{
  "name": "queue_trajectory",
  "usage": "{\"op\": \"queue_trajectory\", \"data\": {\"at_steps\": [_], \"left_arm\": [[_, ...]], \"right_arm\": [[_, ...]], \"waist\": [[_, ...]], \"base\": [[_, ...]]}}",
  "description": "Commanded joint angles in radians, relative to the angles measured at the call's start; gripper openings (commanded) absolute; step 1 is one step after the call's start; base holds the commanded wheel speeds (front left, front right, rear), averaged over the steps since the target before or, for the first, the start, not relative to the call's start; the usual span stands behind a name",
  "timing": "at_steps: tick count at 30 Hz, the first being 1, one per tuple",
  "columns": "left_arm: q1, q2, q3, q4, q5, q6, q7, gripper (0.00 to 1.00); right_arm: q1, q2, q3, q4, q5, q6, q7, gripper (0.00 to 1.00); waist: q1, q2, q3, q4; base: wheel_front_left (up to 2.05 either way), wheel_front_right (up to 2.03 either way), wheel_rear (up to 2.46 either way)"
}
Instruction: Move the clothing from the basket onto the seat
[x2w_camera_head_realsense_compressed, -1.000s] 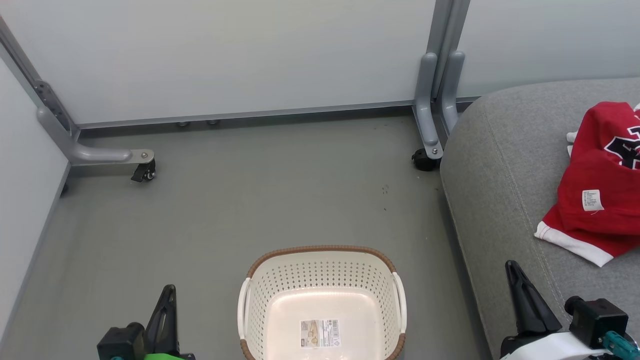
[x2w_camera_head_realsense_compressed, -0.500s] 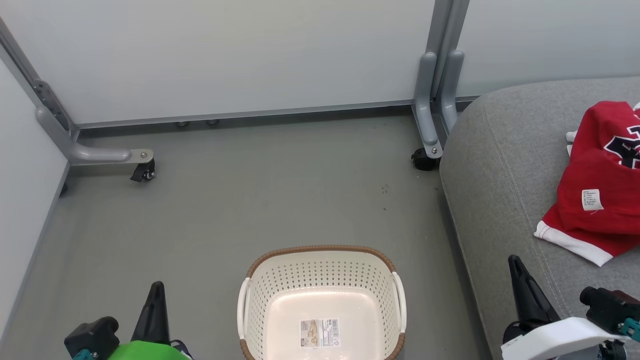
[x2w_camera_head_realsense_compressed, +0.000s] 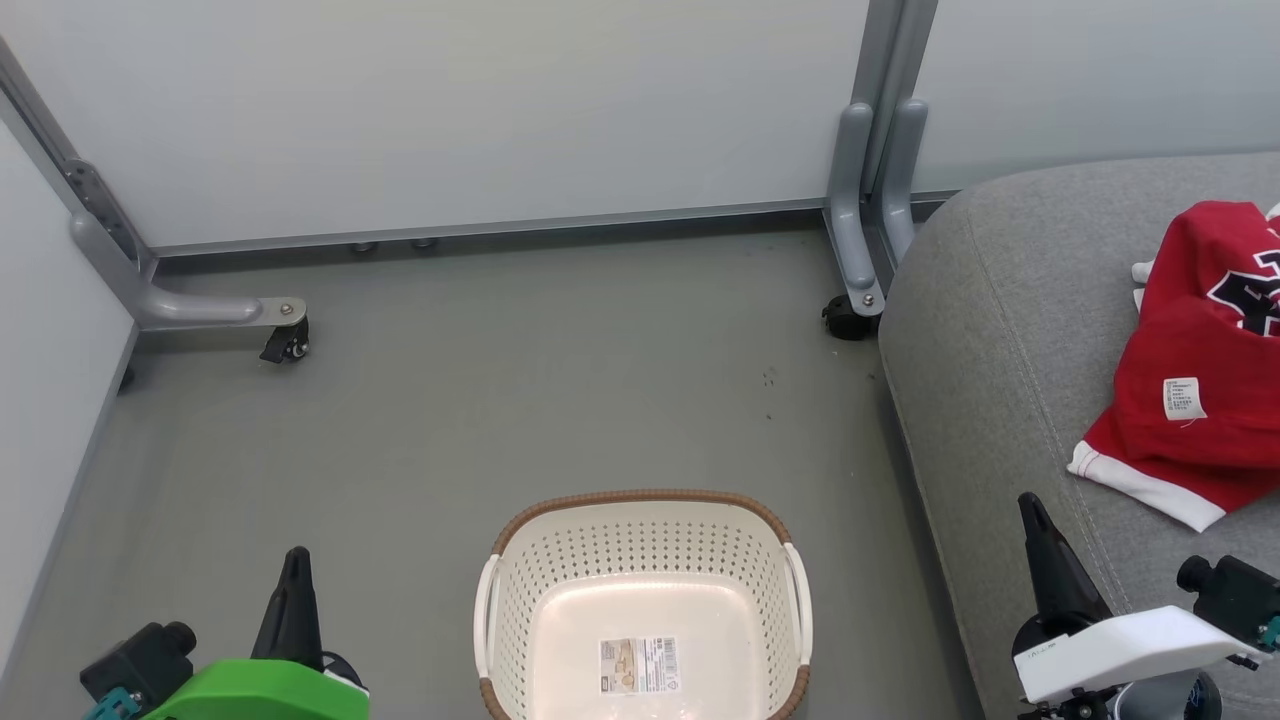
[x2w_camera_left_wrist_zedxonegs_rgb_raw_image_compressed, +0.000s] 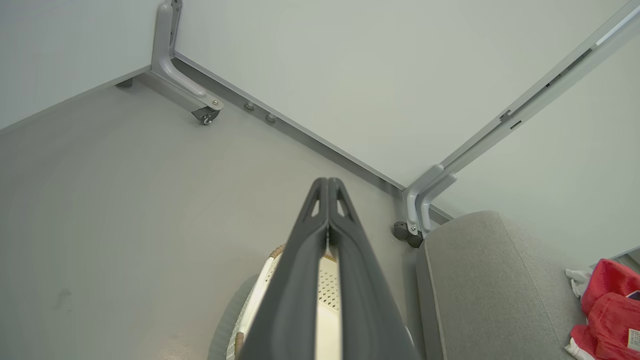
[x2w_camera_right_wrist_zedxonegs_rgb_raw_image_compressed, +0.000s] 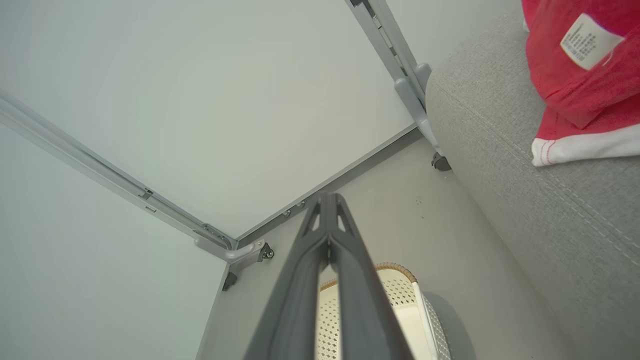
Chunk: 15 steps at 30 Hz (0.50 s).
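Looking at the nearest things first, I am finding both claws at the bottom of the head view. The left claw (x2w_camera_head_realsense_compressed: 295, 570) is sitting more to the left than one second ago, and the right claw (x2w_camera_head_realsense_compressed: 1035, 530) is a little lower. I am judging that both arms are pulling back toward rest. Both claws are clenched, with the fingers pressed together, and they are grasping nothing.

Between them the basket (x2w_camera_head_realsense_compressed: 640, 497) is standing on the floor (x2w_camera_head_realsense_compressed: 500, 400), in the same place as before. It is holding no fabric, and its bare bottom is showing a sticker (x2w_camera_head_realsense_compressed: 640, 666). For me this is meaning that the moving work is finished.

Going farther and to the right, the clothing (x2w_camera_head_realsense_compressed: 1200, 380) is lying on the seat (x2w_camera_head_realsense_compressed: 1000, 330), well apart from the basket. It is looking like a loose, crumpled red heap. A white trim (x2w_camera_head_realsense_compressed: 1140, 485) is running along its near edge, a small white label (x2w_camera_head_realsense_compressed: 1184, 399) is facing up, and dark number print (x2w_camera_head_realsense_compressed: 1250, 290) is showing near the picture's right edge, which is cutting part of the heap. I cannot tell whether it is one garment or two.
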<state>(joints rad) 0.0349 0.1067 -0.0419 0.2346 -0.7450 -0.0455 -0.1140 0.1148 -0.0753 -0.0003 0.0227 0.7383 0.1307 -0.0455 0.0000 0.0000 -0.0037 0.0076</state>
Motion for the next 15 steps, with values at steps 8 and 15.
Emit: {"op": "queue_trajectory", "data": {"at_steps": [8, 15], "left_arm": [[-0.047, -0.007, 0.027, -0.007, -0.126, -0.018, 0.032, 0.0], [-0.059, -0.012, 0.042, -0.005, -0.211, -0.026, 0.055, 0.0]], "right_arm": [[-0.049, -0.01, -0.007, 0.022, 0.138, 0.0, 0.014, 0.0], [-0.07, -0.012, -0.012, 0.045, 0.23, 0.0, 0.024, 0.0]], "waist": [[0.0, 0.0, 0.001, -0.001], [0.0, 0.0, 0.001, -0.001]], "base": [[0.0, 0.0, 0.0], [0.0, 0.0, 0.0]]}}
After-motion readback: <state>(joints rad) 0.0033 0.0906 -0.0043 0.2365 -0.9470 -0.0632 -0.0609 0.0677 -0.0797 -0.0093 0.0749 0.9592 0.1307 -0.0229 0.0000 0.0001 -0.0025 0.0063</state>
